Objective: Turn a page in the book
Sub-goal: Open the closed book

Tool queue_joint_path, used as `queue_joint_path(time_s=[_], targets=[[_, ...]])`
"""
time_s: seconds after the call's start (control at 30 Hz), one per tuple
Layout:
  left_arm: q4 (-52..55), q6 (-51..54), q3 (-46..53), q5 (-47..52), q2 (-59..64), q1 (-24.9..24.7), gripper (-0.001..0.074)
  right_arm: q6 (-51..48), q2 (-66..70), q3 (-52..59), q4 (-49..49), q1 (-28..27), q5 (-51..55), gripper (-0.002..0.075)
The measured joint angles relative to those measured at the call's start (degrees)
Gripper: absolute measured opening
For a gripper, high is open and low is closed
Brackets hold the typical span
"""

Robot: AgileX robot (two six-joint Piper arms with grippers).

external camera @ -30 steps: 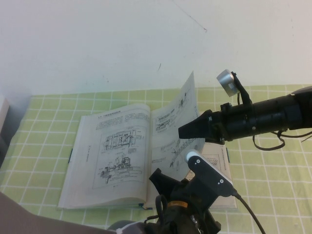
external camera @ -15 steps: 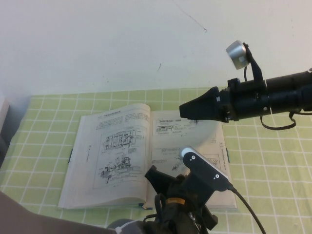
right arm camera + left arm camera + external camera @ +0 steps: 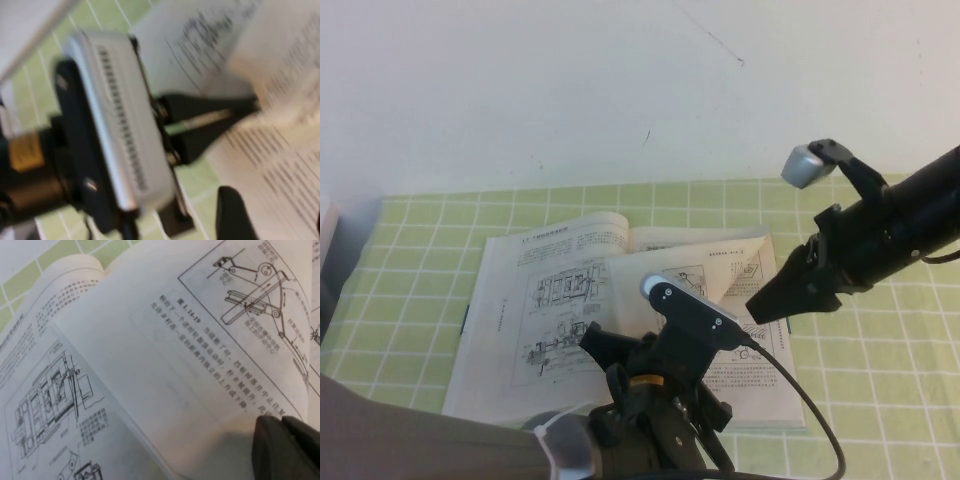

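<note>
- Two arms over one open book point(image 3: 540, 330), which lies flat on the green-checked worktop point(image 3: 880, 380) with its spine running away from the robot and its two halves spread left and right.
- The page point(image 3: 720, 270) stands lifted in a curl above the right half; its free edge leans toward the spine and must travel leftward to settle.
- Left end effector point(image 3: 600, 345): low over the middle of the book, at the foot of the curled page, the nearer of the two. The wrist view shows its dark fingertips point(image 3: 287, 447) against the paper; they are together.
- Right end effector point(image 3: 765, 305): just right of the page's raised edge, tip pointing down-left at it; its fingers are partly open and closing, holding nothing visible.
</note>
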Motion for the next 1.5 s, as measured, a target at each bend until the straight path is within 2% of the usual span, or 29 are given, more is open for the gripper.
queue_joint_path(time_s=[0.1,0.27,0.37,0.57,0.63,0.8,1.1,1.33,1.5], targets=[[0.0,0.0,0.0,0.1,0.0,0.0,-0.0002,1.9,0.7,0.0,-5.2,0.0,-1.2,0.0277],[0.0,-0.2,0.0,0.1,0.0,0.0,-0.0002,2.0,5.6,0.0,-6.2,0.0,-8.6,0.0075],[0.0,-0.3,0.0,0.1,0.0,0.4,-0.0003,1.2,9.8,0.0,-4.3,0.0,-12.7,0.0021],[-1.7,-0.4,0.0,2.0,0.0,4.6,-0.0004,-2.6,16.3,-0.2,0.6,0.0,-14.3,0.0000],[-5.1,1.5,0.0,2.0,0.0,7.3,-0.0004,-4.3,16.9,-0.4,2.2,-0.1,-14.1,-0.0001],[-10.7,5.4,0.0,2.0,0.0,9.5,-0.0004,-6.1,17.2,-0.5,2.9,-0.1,-13.9,-0.0002],[-16.8,12.5,0.0,0.0,-1.9,10.1,-0.0004,-7.2,17.2,-0.5,3.0,-0.1,-13.8,-0.0002],[-17.0,12.7,0.0,-0.8,-11.6,10.1,-0.0004,-7.2,17.2,-0.5,3.0,-0.1,-13.8,-0.0002],[-17.0,14.0,0.1,2.5,-18.5,10.1,-0.0004,-7.2,17.2,-0.5,3.0,-0.1,-13.8,-0.0002]])
